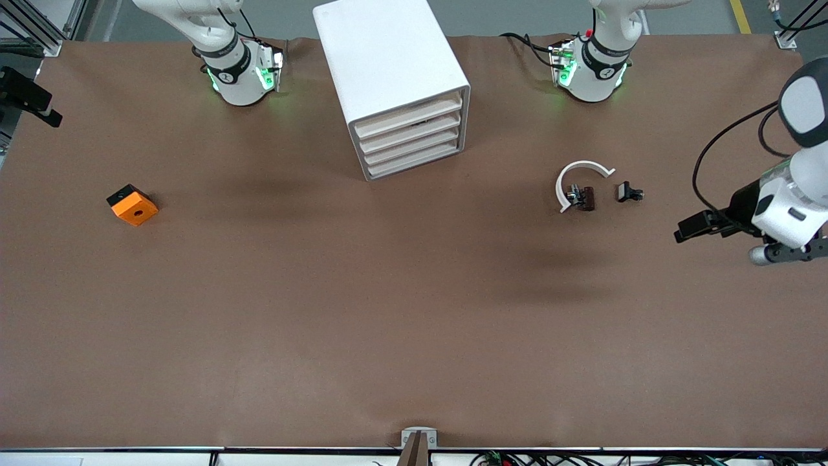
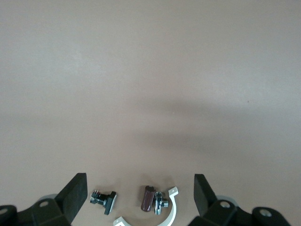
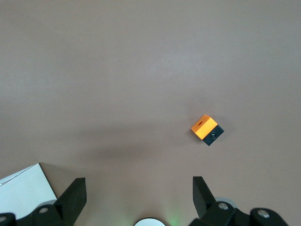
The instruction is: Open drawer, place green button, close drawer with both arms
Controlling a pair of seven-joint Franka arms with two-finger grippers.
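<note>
Stage: end, by my read; nothing is opened and nothing is held.
Cabinet (image 1: 388, 52): 12 o'clock on the table (image 1: 414, 336) in the front view, between the two arm bases.
Drawer (image 1: 409, 116): top one of four alike, all flush and closed.
Drawer axis: the fronts run roughly 8-to-2 o'clock and face about 5 o'clock, so the pull should go toward 5, angled to the left arm's end.
Button: no green cap shows in any view, so I cannot tell which piece it is, if any. Likeliest already inside the closed drawer.
Small parts: white ring (image 1: 582, 180), brown part (image 1: 582, 197) inside the ring's curve, black part (image 1: 629, 192) just beside the ring toward the left arm's end.
Block (image 1: 132, 205): orange, 9 o'clock, well apart from the rest, not the target.
Left gripper (image 2: 139, 186): fingers spread wide, empty, up over the small parts.
Right gripper (image 3: 138, 186): fingers spread wide, empty, up over bare table between cabinet corner and block.
Nearer arm: left for the small parts. The right wrist view catches the cabinet's corner, so the right looks handy for the drawer.
Counts: cabinet 1, drawers 4, ring 1, small dark parts 2, block 1, grippers 2.
</note>
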